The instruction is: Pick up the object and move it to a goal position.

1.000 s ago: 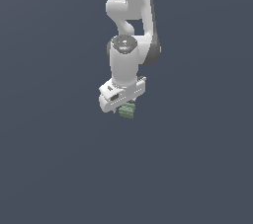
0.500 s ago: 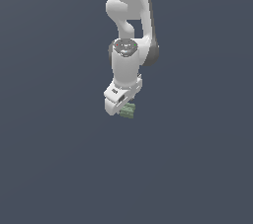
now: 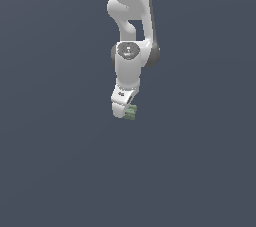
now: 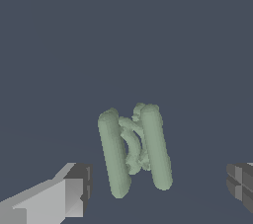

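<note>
You are looking at a plain, flat, dark slate-blue ground (image 3: 60, 171) that fills the exterior view from edge to edge, with no seam, rim or marking on it. In the wrist view the same even slate-blue surface (image 4: 123, 30) spreads behind everything. You cannot tell from either view whether the small pale green ridged object (image 3: 131, 113) rests on that ground or hangs above it.
</note>
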Controlling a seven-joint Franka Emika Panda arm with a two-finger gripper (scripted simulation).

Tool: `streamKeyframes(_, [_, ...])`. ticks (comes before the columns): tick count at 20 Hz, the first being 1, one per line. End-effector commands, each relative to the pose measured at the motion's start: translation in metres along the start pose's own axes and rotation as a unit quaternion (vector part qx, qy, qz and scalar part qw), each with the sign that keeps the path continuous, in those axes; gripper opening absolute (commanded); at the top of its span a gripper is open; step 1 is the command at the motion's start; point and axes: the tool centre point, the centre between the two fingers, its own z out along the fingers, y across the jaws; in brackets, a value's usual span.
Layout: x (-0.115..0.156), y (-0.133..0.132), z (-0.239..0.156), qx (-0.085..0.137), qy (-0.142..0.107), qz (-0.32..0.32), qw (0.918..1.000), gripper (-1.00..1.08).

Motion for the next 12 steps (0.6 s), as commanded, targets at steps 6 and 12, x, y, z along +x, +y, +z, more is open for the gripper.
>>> streamKeyframes(6, [-0.0004,-0.0088,0.0074,0.002,0.002,-0.069,0.9976,1.0])
streamKeyframes(12, [-0.0005,-0.0121,0.0101,0.002,0.003,-0.095,0.9955,1.0])
